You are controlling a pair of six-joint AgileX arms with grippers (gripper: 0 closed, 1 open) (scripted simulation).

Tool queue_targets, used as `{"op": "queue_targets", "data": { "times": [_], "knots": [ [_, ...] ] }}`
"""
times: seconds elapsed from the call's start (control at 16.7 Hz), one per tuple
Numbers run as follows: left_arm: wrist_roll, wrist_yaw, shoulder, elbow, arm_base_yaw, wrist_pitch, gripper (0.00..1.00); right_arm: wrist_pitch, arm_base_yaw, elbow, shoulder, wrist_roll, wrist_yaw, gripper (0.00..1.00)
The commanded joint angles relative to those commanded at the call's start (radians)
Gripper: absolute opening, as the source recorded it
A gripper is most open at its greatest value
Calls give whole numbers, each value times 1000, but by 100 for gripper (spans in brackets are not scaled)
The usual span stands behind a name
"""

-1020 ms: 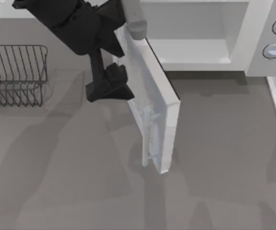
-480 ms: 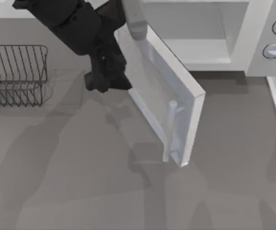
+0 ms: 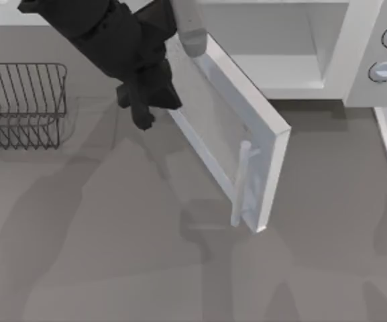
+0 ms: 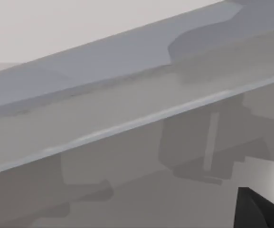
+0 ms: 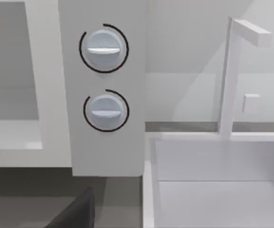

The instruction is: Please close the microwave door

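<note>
currently the left tool [image 3: 146, 107] is just off the outer face of the microwave door [image 3: 228, 137], on the hinge-side half of the panel, with the bar handle [image 3: 241, 184] well beyond it toward the door's free edge. whether its fingers are apart or together cannot be told, since the dark wrist body covers them from above and the left wrist view looks across the door's window at close range. the door stands roughly half open, swung out from the front of the microwave [image 3: 354, 60]; its free edge lies far from the tool, out over the surface [image 3: 99, 255], and the pale cavity is exposed on the far side of the panel from the tool. the wire rack [image 3: 22, 104] sits on the opposite side of the tool from the door, apart from it.

judged from this layout, the step in hand is the push phase: the door is partly swung and not yet latched. the next move calls for pressure on the outer face, following the door's arc toward the cavity until the panel meets the front frame.

the right tool [image 5: 75, 213] is parked near the knob panel [image 5: 103, 71], facing the two knobs.
</note>
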Motion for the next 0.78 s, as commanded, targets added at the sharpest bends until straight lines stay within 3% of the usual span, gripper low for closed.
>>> {"op": "queue_targets", "data": {
  "times": [0.78],
  "knots": [
    [-37,-12,24,29,-34,10,0,0,0,0,0,0,0,100]
  ]
}}
